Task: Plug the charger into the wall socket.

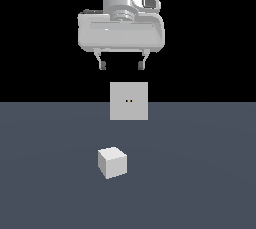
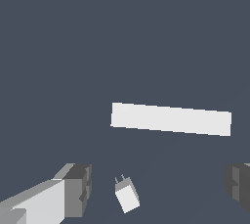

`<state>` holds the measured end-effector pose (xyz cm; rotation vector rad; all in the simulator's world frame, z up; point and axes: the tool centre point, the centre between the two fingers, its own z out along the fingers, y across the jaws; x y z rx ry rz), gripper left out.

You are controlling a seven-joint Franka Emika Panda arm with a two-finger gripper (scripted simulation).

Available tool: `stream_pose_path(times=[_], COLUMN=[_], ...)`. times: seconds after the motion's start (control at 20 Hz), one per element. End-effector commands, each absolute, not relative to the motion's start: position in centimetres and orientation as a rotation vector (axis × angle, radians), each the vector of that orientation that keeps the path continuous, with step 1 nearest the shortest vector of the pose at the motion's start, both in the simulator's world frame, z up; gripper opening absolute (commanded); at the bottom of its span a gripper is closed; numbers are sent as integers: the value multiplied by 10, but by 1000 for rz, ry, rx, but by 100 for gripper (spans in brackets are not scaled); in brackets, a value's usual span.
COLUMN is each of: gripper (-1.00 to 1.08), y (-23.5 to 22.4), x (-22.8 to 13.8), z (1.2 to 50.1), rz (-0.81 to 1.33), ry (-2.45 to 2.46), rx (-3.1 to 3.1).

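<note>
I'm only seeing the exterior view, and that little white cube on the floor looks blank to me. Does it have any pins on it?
Observer: Yes. The wrist view shows two short prongs sticking out of one face of the charger.
Operator: Which way do they face?
Observer: Roughly towards the wall socket, but at a slant, not square on.
Operator: Is that socket a thick block?
Observer: No. Seen from above it is only a thin strip, so it is a flat plate standing upright.
</note>
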<state>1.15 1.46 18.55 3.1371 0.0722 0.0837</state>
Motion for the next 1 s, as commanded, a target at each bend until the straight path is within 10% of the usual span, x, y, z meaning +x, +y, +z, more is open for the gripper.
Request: stream_pose_path(times=[0.0,0.95], gripper=[100,100], y=[15,28], x=[11,-49], z=[185,126], rz=[84,73], ry=[72,426], rx=[3137,3116])
